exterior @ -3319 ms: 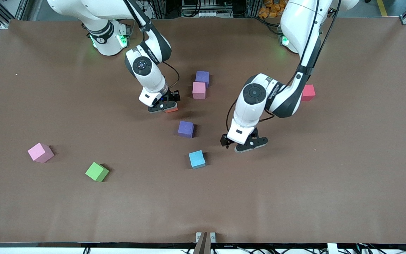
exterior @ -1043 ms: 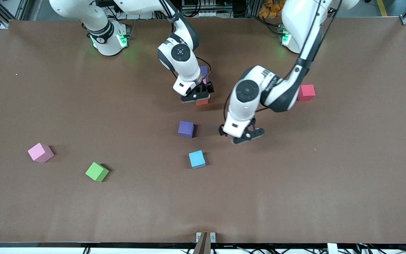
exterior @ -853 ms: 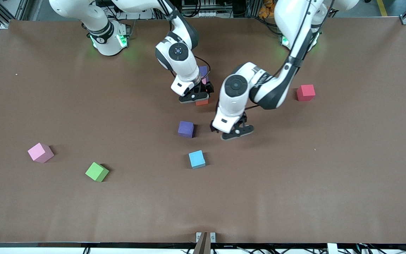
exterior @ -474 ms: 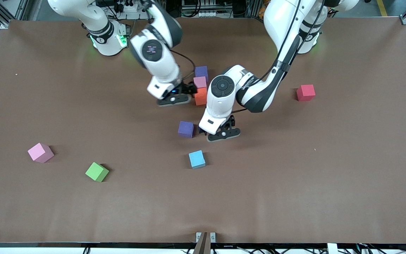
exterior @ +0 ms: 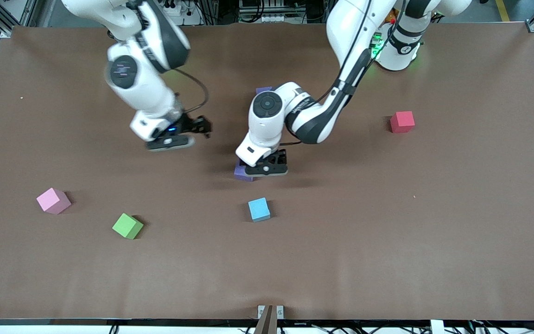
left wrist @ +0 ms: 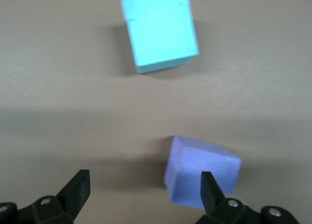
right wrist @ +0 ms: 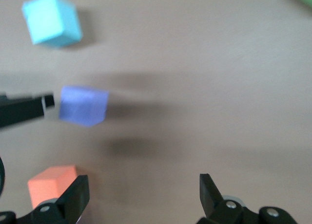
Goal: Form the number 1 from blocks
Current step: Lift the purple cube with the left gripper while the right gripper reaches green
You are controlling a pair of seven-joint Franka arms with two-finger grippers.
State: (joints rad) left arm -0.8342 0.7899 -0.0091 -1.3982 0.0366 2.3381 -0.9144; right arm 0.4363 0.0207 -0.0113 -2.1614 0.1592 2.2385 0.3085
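Observation:
My left gripper is open and low over a purple block near the table's middle. In the left wrist view that purple block lies against one finger, mostly off to one side of the left gripper. The light blue block lies nearer to the front camera. My right gripper hangs open and empty toward the right arm's end. Its wrist view shows the orange block, purple block and light blue block. The left arm hides most of the second purple block and all of one pink block.
A pink block and a green block lie toward the right arm's end, near the front camera. A red block sits alone toward the left arm's end. The brown table stretches bare around them.
The right gripper let go of the orange block beside the pink one and swung away toward its own end. The left gripper travelled across to the purple block and is now over it.

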